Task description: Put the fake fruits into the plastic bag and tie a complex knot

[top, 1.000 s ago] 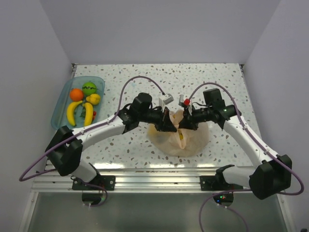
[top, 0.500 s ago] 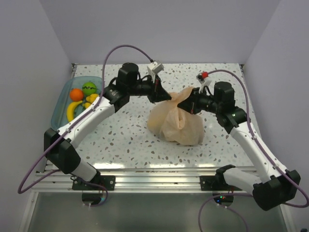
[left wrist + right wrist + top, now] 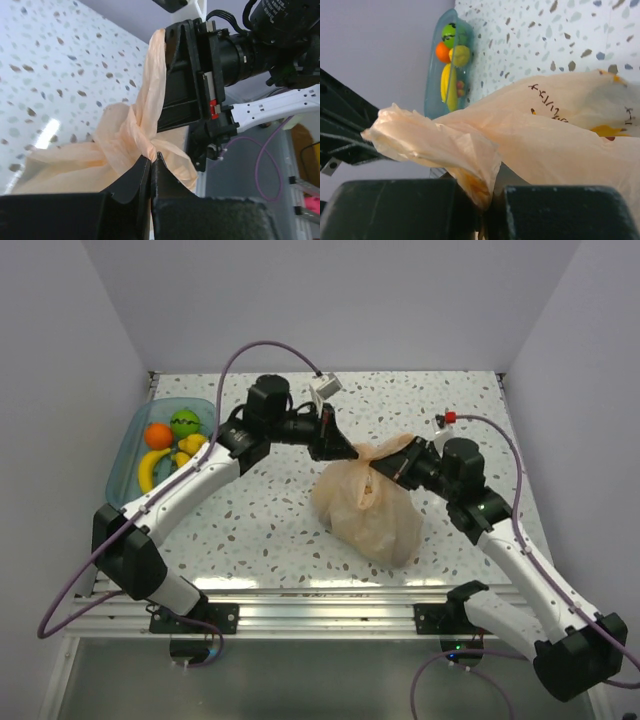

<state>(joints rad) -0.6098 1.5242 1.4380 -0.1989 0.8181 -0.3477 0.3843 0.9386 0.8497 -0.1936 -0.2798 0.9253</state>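
The peach-orange plastic bag [image 3: 368,508] hangs over mid-table, its handles [image 3: 385,452] bunched between both grippers. My left gripper [image 3: 345,452] is shut on one bag handle [image 3: 142,142], where the twisted knot [image 3: 131,131] shows. My right gripper [image 3: 400,467] is shut on the other handle [image 3: 475,175]. Fake fruits lie in the blue tray [image 3: 128,455]: orange [image 3: 157,435], green ball [image 3: 184,422], bananas [image 3: 150,469], small yellow piece [image 3: 191,443]. They also show in the right wrist view [image 3: 451,60]. A yellow shape shows through the bag [image 3: 372,489].
The blue tray stands at the far left by the left wall. The table's front rail [image 3: 320,595] runs below the bag. Cables [image 3: 260,345] loop above both arms. White walls close in three sides.
Both grippers rose from the bag's mouth and pulled apart, then the right gripper moved nearer and lower. The handles now bunch loosely between them and the bag has shifted slightly.
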